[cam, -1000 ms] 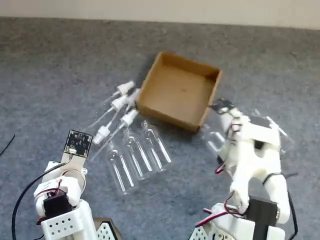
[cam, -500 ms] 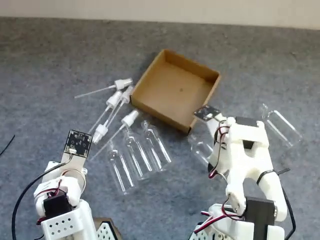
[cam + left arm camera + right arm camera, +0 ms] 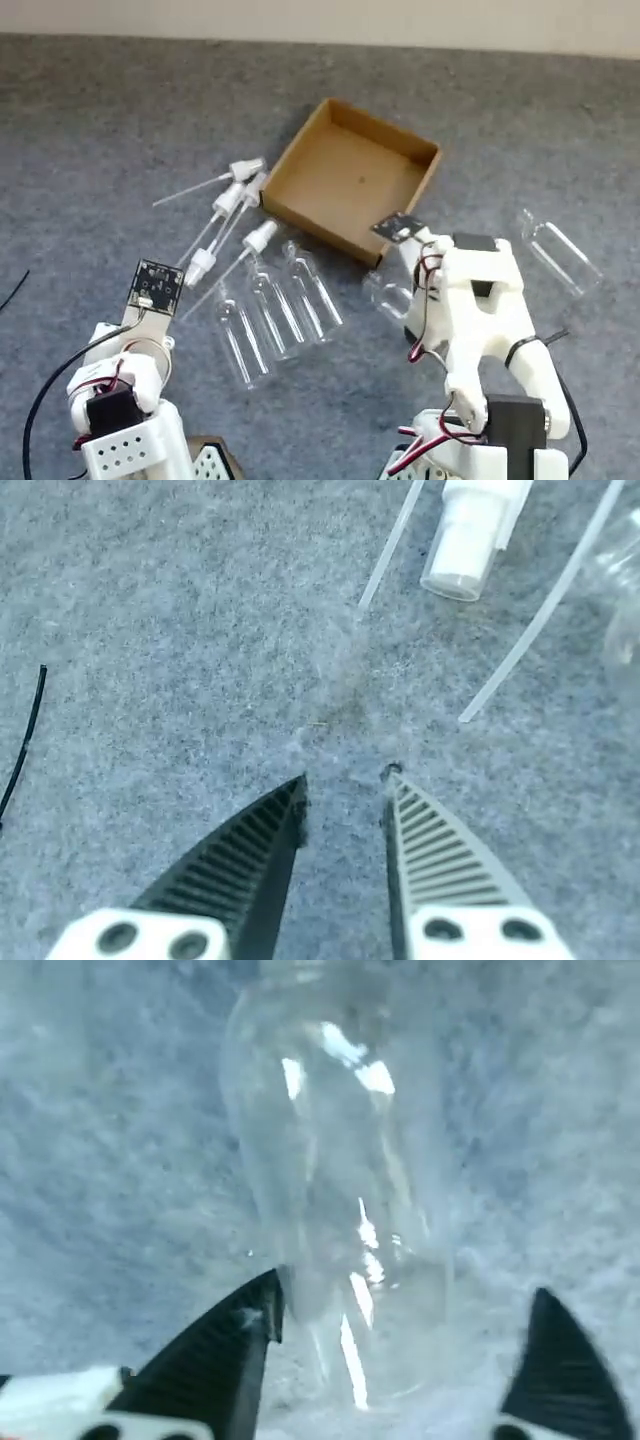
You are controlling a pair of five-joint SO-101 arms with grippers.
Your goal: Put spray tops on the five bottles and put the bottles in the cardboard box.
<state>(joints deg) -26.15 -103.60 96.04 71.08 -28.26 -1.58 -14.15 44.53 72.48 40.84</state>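
Note:
The open cardboard box (image 3: 350,180) sits mid-table. Several white spray tops (image 3: 235,205) with long tubes lie off its left side. Three clear bottles (image 3: 280,310) lie side by side in front of them. A fourth bottle (image 3: 385,290) lies by the box's near corner, under my right arm (image 3: 470,290). My right gripper (image 3: 405,1305) is open, its fingers astride that bottle (image 3: 340,1190). A fifth bottle (image 3: 560,250) lies at the far right. My left gripper (image 3: 345,780) is open over bare carpet, short of a spray top (image 3: 470,540) and its tubes.
Grey carpet covers the table. A black cable (image 3: 25,735) lies at the left edge near my left arm (image 3: 120,390). Bare carpet stretches behind the box and along the far side.
My right arm has moved slightly left over the bottle by the box's corner. The box and the spray tops shifted slightly. The left arm kept still.

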